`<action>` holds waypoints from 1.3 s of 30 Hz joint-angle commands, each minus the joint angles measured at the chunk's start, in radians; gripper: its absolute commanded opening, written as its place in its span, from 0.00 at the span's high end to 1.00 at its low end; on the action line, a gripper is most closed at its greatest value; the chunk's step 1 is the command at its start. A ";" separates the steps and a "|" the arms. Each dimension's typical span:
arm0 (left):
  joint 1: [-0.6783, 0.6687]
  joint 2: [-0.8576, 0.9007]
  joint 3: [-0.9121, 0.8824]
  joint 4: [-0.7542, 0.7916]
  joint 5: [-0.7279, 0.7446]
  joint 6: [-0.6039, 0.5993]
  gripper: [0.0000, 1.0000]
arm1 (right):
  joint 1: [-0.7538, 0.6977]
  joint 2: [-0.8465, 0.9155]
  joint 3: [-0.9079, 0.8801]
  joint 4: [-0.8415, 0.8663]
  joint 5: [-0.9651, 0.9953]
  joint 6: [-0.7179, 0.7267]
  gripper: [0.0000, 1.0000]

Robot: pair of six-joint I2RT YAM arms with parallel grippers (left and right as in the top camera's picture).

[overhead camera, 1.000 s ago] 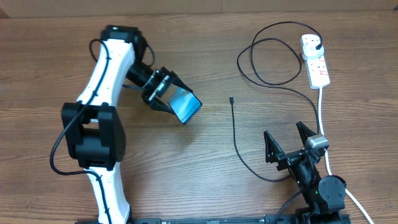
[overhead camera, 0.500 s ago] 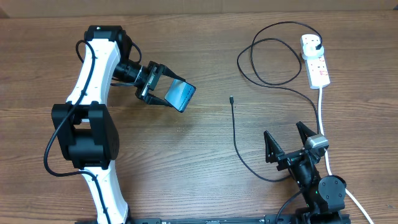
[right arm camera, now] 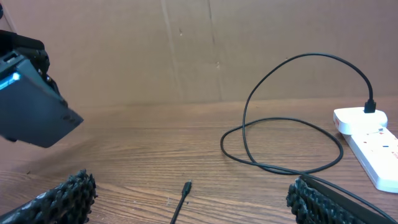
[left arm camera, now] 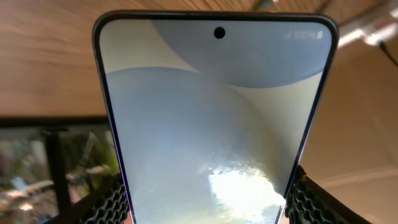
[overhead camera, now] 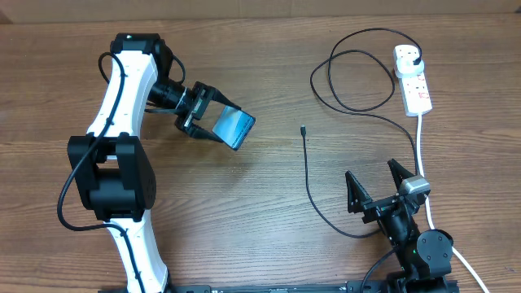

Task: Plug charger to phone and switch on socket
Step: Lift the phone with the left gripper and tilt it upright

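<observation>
L arm: over the last sec I swung the left gripper [overhead camera: 218, 120] up and back toward the far-left of the table [overhead camera: 244, 236]. The phone [overhead camera: 236, 126] came with it, pinched by its long edges between my mesh pads, clear of the wood, tilted, screen lit. In the last half sec it hardly moved, so the carry looked about done.

R arm: no change. The right gripper [overhead camera: 376, 185] sat near the front edge, fingers spread wide, nothing in them.

Charger [overhead camera: 307, 175]: didn't move. Its connector tip [overhead camera: 303, 130] lay loose on the table betw. phone and socket, well apart from the phone. Its plug [overhead camera: 417, 59] sat in the socket [overhead camera: 413, 77] at far right.

Meaning, my read: phone was in hand and presented, but the tip hadn't been picked up, so the plugging-in and the switch were both still to do. R gripper seemed the one free for the tip.

Hard to see:
- L wrist cam showed only the phone's top half w/ the camera hole. Bottom edge was cut off at frame bottom; port not visible, prob. toward my palm.
- R wrist cam caught just the phone's dark back, at frame left.
- Socket switch posn too small to tell; red marks only.
</observation>
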 commanded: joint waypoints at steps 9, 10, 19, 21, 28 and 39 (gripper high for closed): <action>-0.013 0.004 0.030 0.057 -0.453 0.154 0.96 | 0.003 -0.011 -0.010 0.005 0.000 -0.002 0.00; -0.016 0.004 0.030 0.063 -0.488 0.154 0.96 | 0.003 -0.011 -0.010 0.005 -0.001 -0.002 0.00; -0.068 0.004 0.030 0.109 -0.635 0.154 0.96 | 0.003 -0.011 -0.010 0.005 -0.001 -0.002 0.00; -0.082 0.004 0.030 0.114 -0.671 0.157 0.96 | 0.003 -0.011 -0.010 0.005 -0.001 -0.002 0.00; -0.119 0.004 0.030 0.118 -0.734 0.169 0.96 | 0.003 -0.011 -0.010 0.005 -0.001 -0.002 0.00; -0.146 0.004 0.030 0.101 -0.732 0.192 0.96 | 0.003 -0.011 -0.010 -0.005 0.093 -0.002 0.00</action>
